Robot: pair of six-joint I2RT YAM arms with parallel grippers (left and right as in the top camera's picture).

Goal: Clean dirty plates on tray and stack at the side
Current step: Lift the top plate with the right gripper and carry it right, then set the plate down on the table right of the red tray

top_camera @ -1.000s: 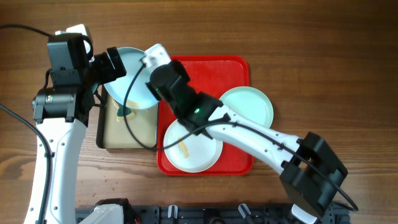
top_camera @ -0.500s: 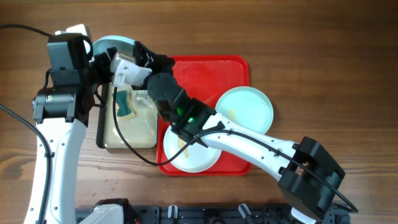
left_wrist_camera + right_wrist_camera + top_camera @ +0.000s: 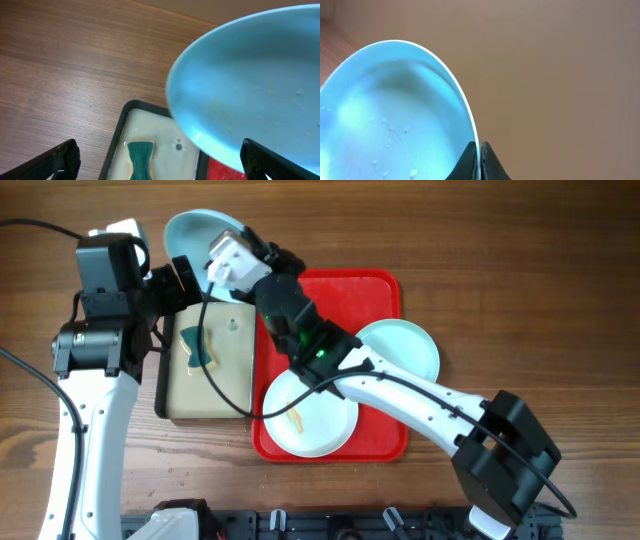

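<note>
Clamps light, stiff, probably slick pale blue round plastic plate [image 3: 193, 230] by its rim in right gripper [image 3: 478, 150] — left gripper [image 3: 159, 145] splayed, empty.

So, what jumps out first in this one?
The pale blue plate, held aloft at upper left, its rim pinched by the right gripper, whose arm stretches across the red tray. On that tray lie a yellow-smeared white plate in front and a mint plate at the right edge.

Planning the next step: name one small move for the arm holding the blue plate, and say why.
Probably carry the blue plate right and lower it onto the table right of the red tray: the right hand pinches its rim, it hangs tilted over wood, showing droplets but no yellow smears.
</note>
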